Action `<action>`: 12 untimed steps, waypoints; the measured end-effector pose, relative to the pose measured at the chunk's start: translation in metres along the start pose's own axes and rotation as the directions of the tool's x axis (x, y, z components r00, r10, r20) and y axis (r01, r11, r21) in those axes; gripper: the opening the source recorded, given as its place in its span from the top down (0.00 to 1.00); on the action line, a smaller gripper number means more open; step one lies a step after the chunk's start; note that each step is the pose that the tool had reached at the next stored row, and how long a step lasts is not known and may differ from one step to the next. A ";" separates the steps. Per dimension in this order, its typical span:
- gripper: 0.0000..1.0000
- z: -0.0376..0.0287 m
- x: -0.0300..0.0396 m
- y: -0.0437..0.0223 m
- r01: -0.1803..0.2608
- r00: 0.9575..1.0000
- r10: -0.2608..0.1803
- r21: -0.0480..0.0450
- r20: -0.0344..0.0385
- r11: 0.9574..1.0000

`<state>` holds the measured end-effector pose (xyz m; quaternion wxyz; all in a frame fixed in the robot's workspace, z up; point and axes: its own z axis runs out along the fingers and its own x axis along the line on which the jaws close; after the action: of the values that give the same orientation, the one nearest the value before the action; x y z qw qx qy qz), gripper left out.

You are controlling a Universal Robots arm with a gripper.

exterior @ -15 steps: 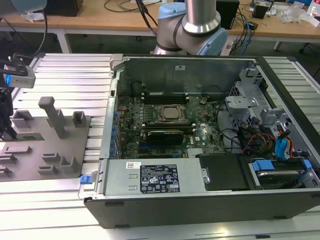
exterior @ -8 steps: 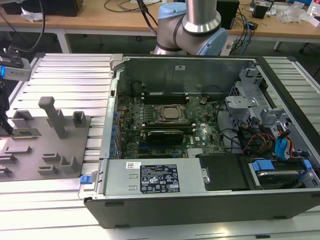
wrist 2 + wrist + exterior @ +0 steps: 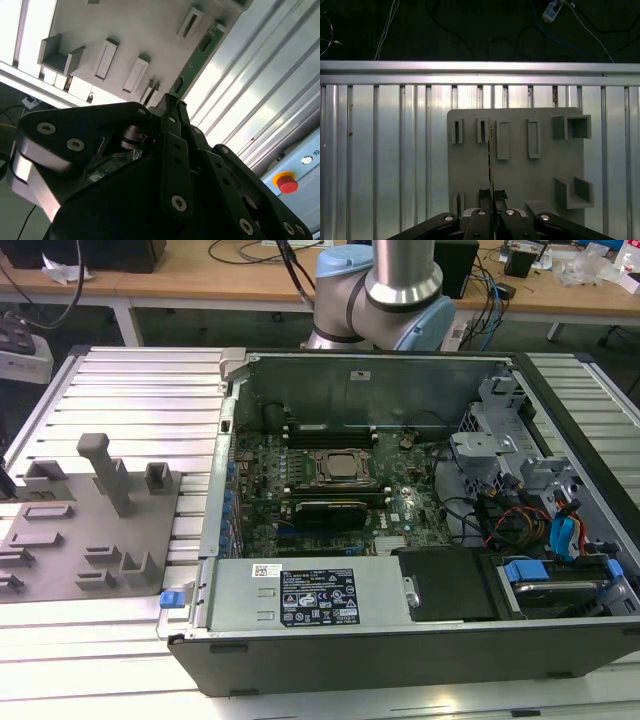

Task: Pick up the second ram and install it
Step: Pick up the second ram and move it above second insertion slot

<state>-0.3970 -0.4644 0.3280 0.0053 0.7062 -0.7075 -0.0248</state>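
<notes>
**Item:** second ram (image 3: 197, 55), a green circuit-board stick with dark chips.

**Position:** pinched at one end by the end effector (image 3: 491, 194). Seen edge-on as a thin line in the first wrist view and face-on in the second wrist view. Held over the grey fixture plate (image 3: 520, 170), close to its row of slotted holders. Cannot tell whether fully clear of the plate.

**End effector state:** fingertips pressed together on the stick's near end, with most of the length projecting past them unsupported.

**Surroundings:** ribbed aluminium table (image 3: 140, 390) carrying the fixture plate at the exterior view's left. Open computer case (image 3: 400, 660) close beside it, towards the exterior view's right. Motherboard (image 3: 400, 510) exposed inside, with black memory slots (image 3: 330, 436) beside the processor socket (image 3: 337, 468).

**Hazards, as judged:**
- Pivoting or slipping in the pinch, owing to the small grip area and long overhang.
- Snagging on a holder if carried sideways while low over the plate.
- Striking a case wall or cabling on entry, given the crowded interior.
- Jamming, or bending of the board, if presented tilted or off-line to a slot.
</notes>
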 end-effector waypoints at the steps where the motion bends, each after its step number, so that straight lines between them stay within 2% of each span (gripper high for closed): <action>1: 0.87 -0.0017 -0.0001 0.0001 0.000 1.000 0.000 0.000 0.000 1.000; 10: 0.87 -0.0170 -0.0006 0.0007 0.000 1.000 0.000 0.000 0.000 1.000; 12: 0.87 -0.0227 -0.0008 0.0010 0.000 1.000 0.000 0.000 0.000 1.000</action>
<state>-0.3970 -0.4642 0.3508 0.0053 0.7062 -0.7075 -0.0248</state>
